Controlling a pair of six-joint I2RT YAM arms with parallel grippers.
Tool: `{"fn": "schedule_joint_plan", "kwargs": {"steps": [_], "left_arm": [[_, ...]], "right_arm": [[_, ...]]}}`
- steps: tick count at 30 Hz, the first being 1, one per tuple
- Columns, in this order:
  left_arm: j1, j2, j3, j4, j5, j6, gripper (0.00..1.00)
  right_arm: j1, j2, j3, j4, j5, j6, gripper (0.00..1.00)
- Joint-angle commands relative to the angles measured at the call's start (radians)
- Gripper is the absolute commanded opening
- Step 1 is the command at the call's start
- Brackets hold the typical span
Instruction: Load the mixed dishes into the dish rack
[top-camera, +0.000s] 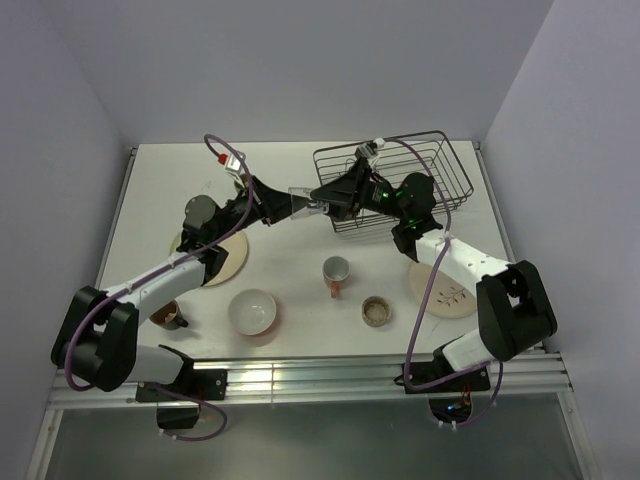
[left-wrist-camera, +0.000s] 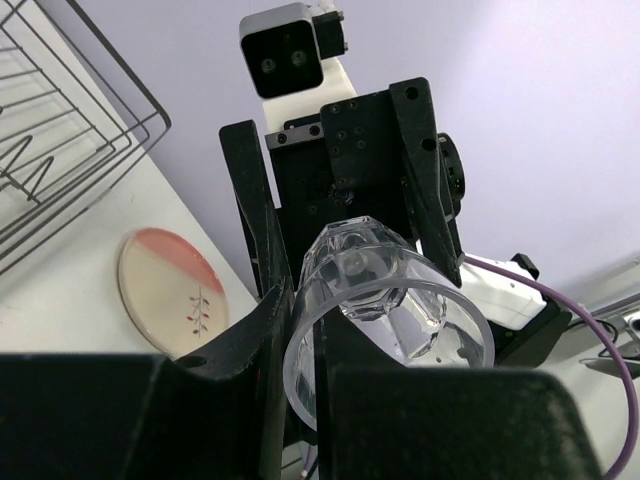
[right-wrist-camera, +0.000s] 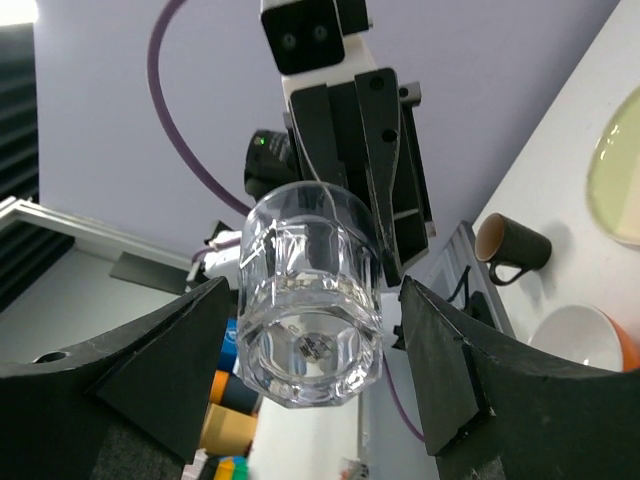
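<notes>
Glass (right-wrist-camera: 310, 290): rim pinched by left tool (left-wrist-camera: 305, 345).
Right tool (right-wrist-camera: 315, 330): wide, straddling base; should close squarely before left releases.
Rack (top-camera: 452, 165): 1 o'clock.

Bright, even light from above. Worktop (top-camera: 290, 180) washed pale; only soft, short shadows cast beside the bowl (top-camera: 252, 311). Highlights noted on the glass (right-wrist-camera: 310, 290). Near edges of wrist views rendered dark, slightly blurred.
</notes>
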Motion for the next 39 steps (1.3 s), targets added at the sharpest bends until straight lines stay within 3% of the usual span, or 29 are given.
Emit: {"fn": "schedule_joint_plan", "kwargs": {"steps": [1, 21, 24, 25, 27, 29, 31, 35, 39], "left_arm": [[-0.018, -0.053, -0.010, 0.105, -0.076, 0.049, 0.00], [-0.030, -0.067, -0.013, -0.005, -0.136, 0.174, 0.00], [-0.030, -0.067, -0.013, -0.007, -0.148, 0.177, 0.01], [-0.030, -0.067, -0.013, -0.008, -0.149, 0.177, 0.01], [-0.030, -0.064, -0.015, -0.010, -0.156, 0.177, 0.03], [-0.030, -0.062, -0.013, -0.011, -0.156, 0.175, 0.08], [-0.030, -0.061, -0.010, -0.016, -0.154, 0.169, 0.23], [-0.030, -0.062, -0.012, -0.034, -0.151, 0.163, 0.51], [-0.030, -0.079, -0.017, -0.068, -0.149, 0.172, 0.65]], "right_arm": [[0.007, -0.012, 0.031, 0.053, 0.039, 0.038, 0.76], [0.028, -0.022, 0.048, -0.025, 0.054, 0.065, 0.70], [0.027, -0.019, 0.049, -0.019, 0.051, 0.071, 0.59], [0.028, -0.018, 0.051, -0.013, 0.049, 0.072, 0.49], [0.028, -0.016, 0.052, -0.007, 0.049, 0.078, 0.39], [0.030, -0.015, 0.052, 0.001, 0.049, 0.081, 0.26], [0.028, -0.013, 0.055, 0.004, 0.051, 0.086, 0.21], [0.025, -0.007, 0.066, 0.010, 0.054, 0.089, 0.17], [-0.010, 0.005, 0.083, 0.019, 0.056, 0.089, 0.12]]}}
